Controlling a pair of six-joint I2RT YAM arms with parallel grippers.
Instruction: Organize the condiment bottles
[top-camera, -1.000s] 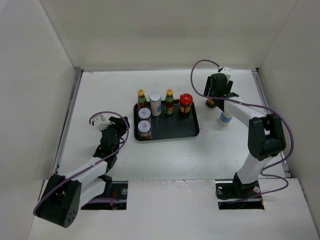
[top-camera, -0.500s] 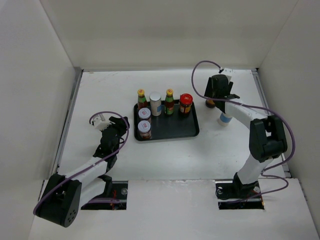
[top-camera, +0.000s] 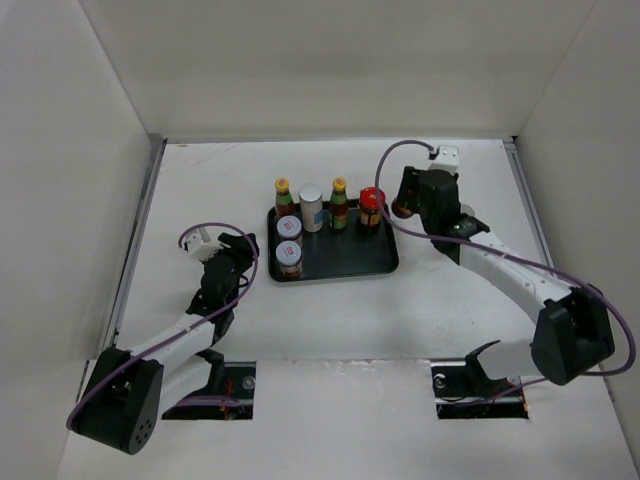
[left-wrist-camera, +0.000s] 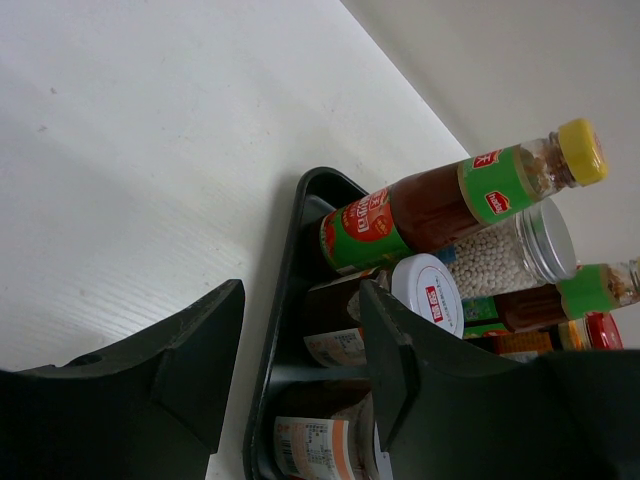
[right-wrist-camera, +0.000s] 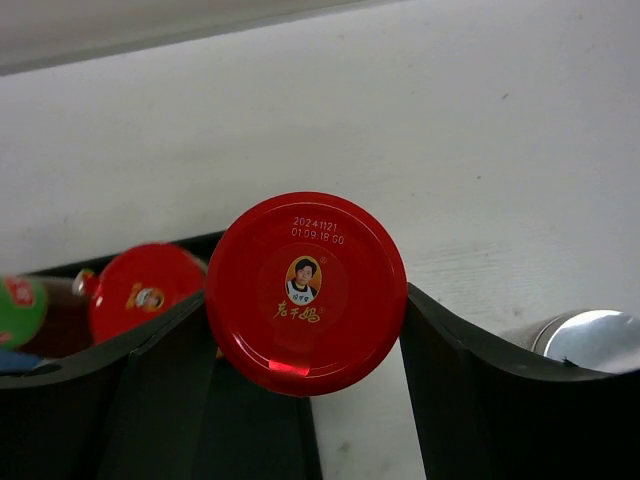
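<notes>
A dark tray holds two yellow-capped bottles, a grey-capped cylinder, a red-capped jar and two white-lidded jars. My right gripper is shut on another red-capped jar and holds it just right of the tray's far right corner. In the right wrist view this jar's red lid sits between my right gripper's fingers, with the tray's red-capped jar to its left. My left gripper is open and empty at the tray's left edge, and its own view shows the white-lidded jars.
A silver-capped bottle stands on the table right of the held jar; the right arm partly hides it in the top view. White walls enclose the table on three sides. The tray's front right part is bare.
My right arm has swung left with the red-capped jar, from the table right of the tray to the tray's right edge. The left arm has not moved.
</notes>
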